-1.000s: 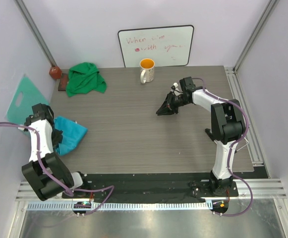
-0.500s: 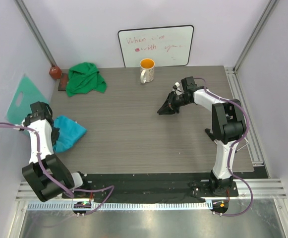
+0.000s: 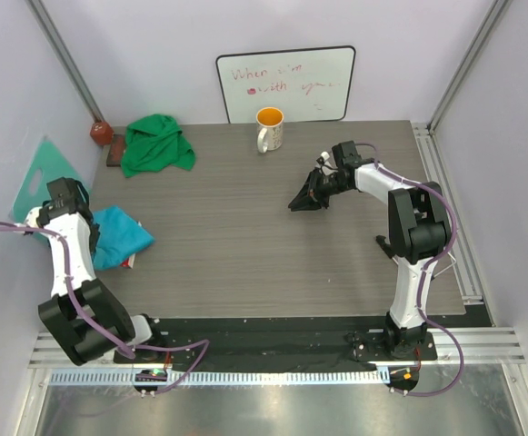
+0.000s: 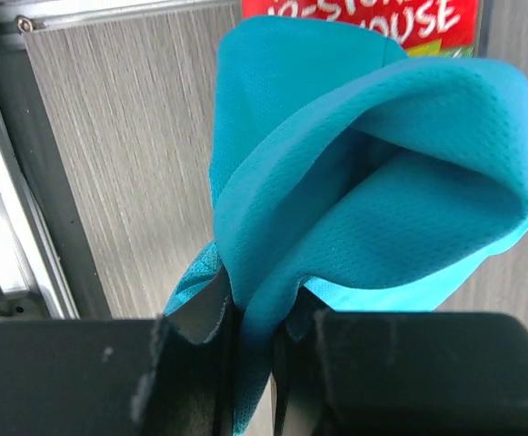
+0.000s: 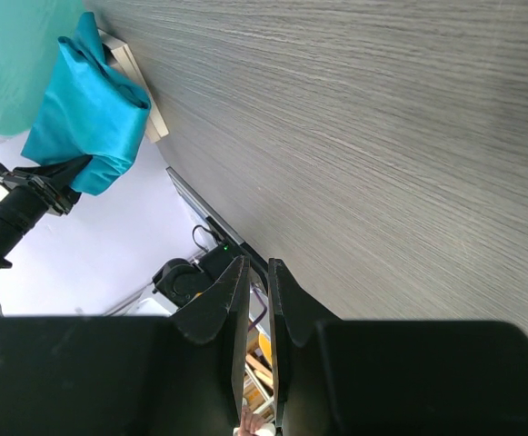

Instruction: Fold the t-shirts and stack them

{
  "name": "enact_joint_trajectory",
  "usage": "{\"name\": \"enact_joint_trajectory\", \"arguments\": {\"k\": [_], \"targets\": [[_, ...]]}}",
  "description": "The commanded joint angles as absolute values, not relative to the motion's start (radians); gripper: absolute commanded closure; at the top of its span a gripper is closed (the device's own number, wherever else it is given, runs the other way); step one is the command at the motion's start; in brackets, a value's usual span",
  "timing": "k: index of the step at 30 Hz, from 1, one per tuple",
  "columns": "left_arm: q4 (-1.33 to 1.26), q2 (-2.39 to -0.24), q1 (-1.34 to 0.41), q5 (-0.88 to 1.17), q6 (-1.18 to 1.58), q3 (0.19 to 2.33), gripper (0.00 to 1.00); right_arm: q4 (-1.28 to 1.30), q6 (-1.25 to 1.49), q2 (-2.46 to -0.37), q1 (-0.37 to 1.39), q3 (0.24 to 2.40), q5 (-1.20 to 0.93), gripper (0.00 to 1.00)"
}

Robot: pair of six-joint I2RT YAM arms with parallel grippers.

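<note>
The left claw [image 4: 253, 363] is pinching the turquoise t-shirt [image 4: 373, 182] by a bunched edge; the right claw [image 5: 256, 282] is hovering narrow, empty. Best dragging the cloth leftward, then spreading flat.

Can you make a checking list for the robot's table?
Surface: grey wood-grain table, no spills seen.
Job's things: turquoise cloth t-shirt bunched at left edge; green cloth t-shirt crumpled far left; neither folded.
Clutter: white ceramic mug; mint plastic sheet against left wall; red printed packet under turquoise t-shirt.
Hands: left hand shut on turquoise t-shirt; right hand nearly shut, empty.
Cables: purple cables loop along both arms.
Surroundings: whiteboard with red writing at back.
</note>
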State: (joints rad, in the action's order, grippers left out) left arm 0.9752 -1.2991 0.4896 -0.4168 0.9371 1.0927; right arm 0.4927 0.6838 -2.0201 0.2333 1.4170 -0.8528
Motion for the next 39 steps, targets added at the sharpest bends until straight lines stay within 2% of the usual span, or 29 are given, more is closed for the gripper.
{"name": "enact_joint_trajectory", "arguments": {"k": [1,10,21,31,32,33,38,39], "targets": [[0.934,-1.315,0.509,-0.491,0.994,1.172,1.00,0.477,0.689,-1.976,0.232,1.414,-0.879,0.81],[0.937,-1.315,0.538,-0.509,0.985,1.213,1.00,0.477,0.687,-1.980,0.229,1.414,-0.884,0.81],[0.948,-1.266,0.557,-0.523,1.031,1.169,1.00,0.477,0.693,-1.983,0.227,1.420,-0.891,0.81],[0.931,-1.333,0.555,-0.462,1.048,1.134,1.00,0.480,0.698,-1.964,0.224,1.407,-0.896,0.80],[0.934,-1.330,0.555,-0.456,1.025,1.140,0.99,0.482,0.698,-1.963,0.222,1.405,-0.897,0.81],[0.939,-1.328,0.555,-0.451,1.005,1.146,0.88,0.482,0.699,-1.967,0.221,1.407,-0.897,0.81],[1.000,-1.332,0.555,-0.454,0.904,1.193,0.74,0.480,0.709,-1.988,0.224,1.427,-0.902,0.80],[1.014,-1.324,0.555,-0.453,0.896,1.203,0.68,0.479,0.709,-1.994,0.222,1.430,-0.902,0.81]]}}
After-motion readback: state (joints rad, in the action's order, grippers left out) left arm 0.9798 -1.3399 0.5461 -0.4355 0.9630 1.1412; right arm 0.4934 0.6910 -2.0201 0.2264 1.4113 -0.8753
